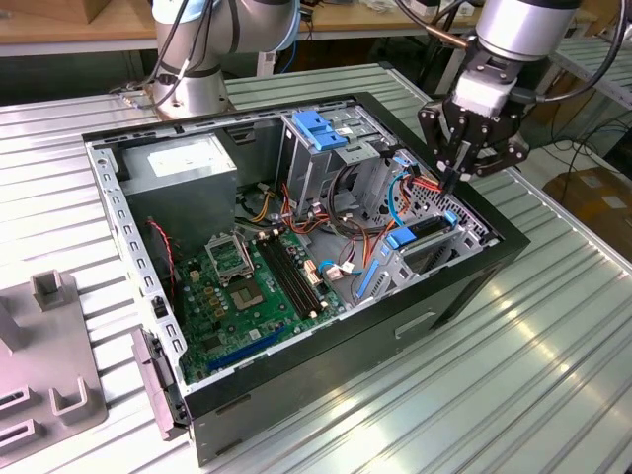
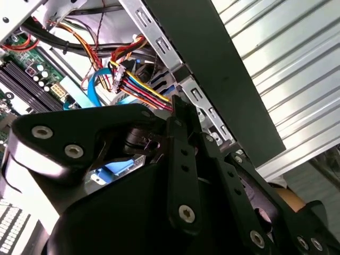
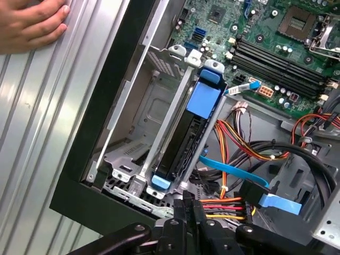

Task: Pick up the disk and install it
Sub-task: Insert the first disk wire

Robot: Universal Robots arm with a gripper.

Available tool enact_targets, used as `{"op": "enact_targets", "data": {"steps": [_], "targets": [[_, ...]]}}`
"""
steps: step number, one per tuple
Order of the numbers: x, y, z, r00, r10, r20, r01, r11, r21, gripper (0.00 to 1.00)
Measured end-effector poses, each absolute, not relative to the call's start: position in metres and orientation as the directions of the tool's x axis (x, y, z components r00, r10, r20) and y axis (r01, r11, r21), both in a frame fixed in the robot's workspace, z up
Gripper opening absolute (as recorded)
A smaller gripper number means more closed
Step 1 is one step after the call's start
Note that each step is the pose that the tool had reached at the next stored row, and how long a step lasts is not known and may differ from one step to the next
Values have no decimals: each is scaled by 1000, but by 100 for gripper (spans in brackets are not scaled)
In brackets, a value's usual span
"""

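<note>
surface: ribbed silver metal table (image 1: pixel 553 375); the black open-sided desktop computer case (image 1: pixel 326 365) lies flat on it
room: workshop, with a wooden bench (image 1: pixel 69 25) behind and a brown cardboard box (image 1: pixel 592 197) past the table on the exterior view's right
arm: grey robot arm base (image 1: pixel 188 89) is bolted to the table behind the case
disk: grey-black flat hard drive with bright blue carrier rail (image 1: pixel 425 229), (image 3: pixel 183 143); stands on edge in the metal bay at the case corner on the exterior view's right, between two bay rails, blue end up
gripper: black two-finger gripper (image 1: pixel 449 181), (image 3: pixel 192 204) hangs just over that bay, close to the disk but apart from it
hand state: fingers drawn narrow, tips meeting the end of the red-yellow-black wire bundle (image 3: pixel 223 206), (image 2: pixel 141 85); can't tell if the plug is pinched
in the way: that bundle and a blue flat ribbon cable (image 3: pixel 234 172) cross the gap beside the disk
inside case: green motherboard (image 1: pixel 247 286) on the floor, grey power supply box with white label (image 1: pixel 183 163) in the rear corner, metal drive cage with blue plastic latch (image 1: pixel 321 128) between the box and the bay
outside case: grey fixture plate with pegs (image 1: pixel 49 365) on the exterior view's left; a person's hand (image 3: pixel 32 24) rests flat on the table by the case wall
counts: 1 case, 1 disk, 2 arms, 1 gripper, 1 hand, 1 fixture plate
</note>
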State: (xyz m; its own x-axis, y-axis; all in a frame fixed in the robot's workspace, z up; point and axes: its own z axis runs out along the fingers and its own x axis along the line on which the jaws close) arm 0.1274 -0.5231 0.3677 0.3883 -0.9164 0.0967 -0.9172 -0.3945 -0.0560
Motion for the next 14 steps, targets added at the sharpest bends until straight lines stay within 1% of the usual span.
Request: {"op": "enact_targets", "data": {"steps": [10, 14], "targets": [[127, -523, 367, 247, -964, 97, -966, -253, -56, 16], [122, -523, 367, 240, -966, 97, -968, -246, -56, 16]]}}
